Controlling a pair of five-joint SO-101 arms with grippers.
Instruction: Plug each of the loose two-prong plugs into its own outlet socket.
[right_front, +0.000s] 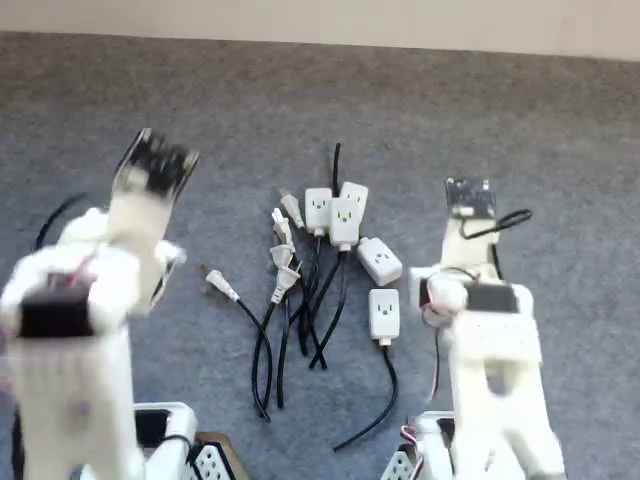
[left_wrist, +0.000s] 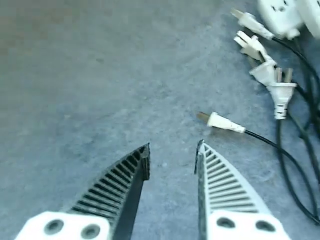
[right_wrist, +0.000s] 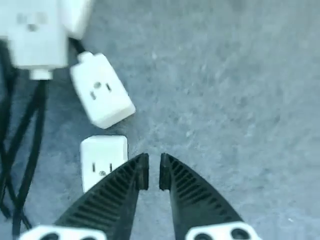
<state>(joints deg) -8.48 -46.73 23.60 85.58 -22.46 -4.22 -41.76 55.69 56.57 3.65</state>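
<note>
Two grippers, both empty. The left gripper (left_wrist: 172, 150) is moderately wide and hangs over bare grey table cover (left_wrist: 75, 75). The lone plug (left_wrist: 220, 121) lies just ahead of it: prong end straight out from one fingertip, body and cord trailing outward on that side, clear of everything else. My read is that this is the pick target. It's the only plug with free room around it, and the finger gap already looks wider than the plug body. The plug cluster (left_wrist: 270, 75) sits farther out on the same side, bodies overlapping and cords (left_wrist: 279, 155) crossing, so it's a worse first grab.

The right gripper (right_wrist: 154, 162) is down to a narrow slit with nothing between the fingers. The near socket (right_wrist: 100, 155) is right beside one finger, face up, slots visible. The angled socket (right_wrist: 102, 92) is just beyond it, and the other sockets (right_wrist: 35, 35) are farther out on that side. It's still moving, probably to steady the near socket during insertion, but it would need to widen first. No plug looks seated yet.

Risk: light sockets on loose cords will likely slide under insertion push.
</note>
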